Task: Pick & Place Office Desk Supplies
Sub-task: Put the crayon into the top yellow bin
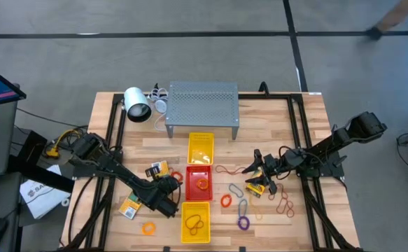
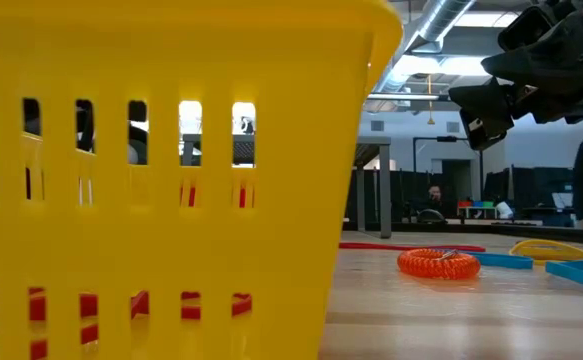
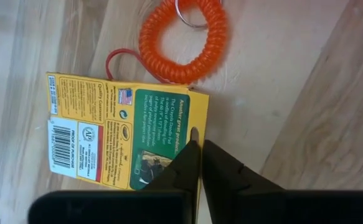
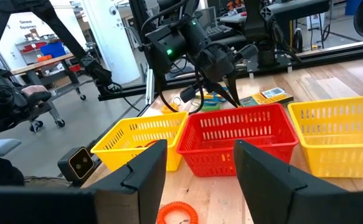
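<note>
Left gripper (image 3: 198, 144) has its jaws pinched together at the edge of the yellow card packet (image 3: 122, 134) — flat on the wood beside the red tray (image 1: 198, 180). You'll find it light, thin and slick, so pinch an edge. Orange coil (image 3: 182, 40) is springy. Right gripper (image 4: 197, 163) hangs wide open — facing the trays.

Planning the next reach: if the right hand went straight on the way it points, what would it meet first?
Probably the red basket: it sits dead ahead between the open right hand's fingers, though depth is uncertain.
</note>
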`<state>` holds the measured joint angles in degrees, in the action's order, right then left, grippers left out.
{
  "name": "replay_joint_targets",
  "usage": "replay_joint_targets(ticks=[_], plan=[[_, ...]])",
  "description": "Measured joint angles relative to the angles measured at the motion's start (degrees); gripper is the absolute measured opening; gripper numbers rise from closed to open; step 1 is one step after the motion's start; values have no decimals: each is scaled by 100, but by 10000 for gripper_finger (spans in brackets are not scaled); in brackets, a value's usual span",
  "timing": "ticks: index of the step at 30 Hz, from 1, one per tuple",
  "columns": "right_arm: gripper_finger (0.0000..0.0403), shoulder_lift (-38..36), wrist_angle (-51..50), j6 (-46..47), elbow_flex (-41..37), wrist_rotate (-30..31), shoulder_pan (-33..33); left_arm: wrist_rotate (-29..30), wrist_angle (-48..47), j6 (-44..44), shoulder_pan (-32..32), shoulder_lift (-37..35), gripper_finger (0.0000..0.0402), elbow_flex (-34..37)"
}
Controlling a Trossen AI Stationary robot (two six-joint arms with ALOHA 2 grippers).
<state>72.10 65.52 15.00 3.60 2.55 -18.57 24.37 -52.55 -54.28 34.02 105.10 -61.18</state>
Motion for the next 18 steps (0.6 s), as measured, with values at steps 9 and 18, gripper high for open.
replay_joint_targets(ticks=[9, 18], plan=[[182, 0, 11, 2, 0, 0, 2, -43, -41, -5, -88, -560, 7, -38], [182, 0, 13, 2, 0, 9, 4, -240, -164, -4, -398, -1766, 5, -38]])
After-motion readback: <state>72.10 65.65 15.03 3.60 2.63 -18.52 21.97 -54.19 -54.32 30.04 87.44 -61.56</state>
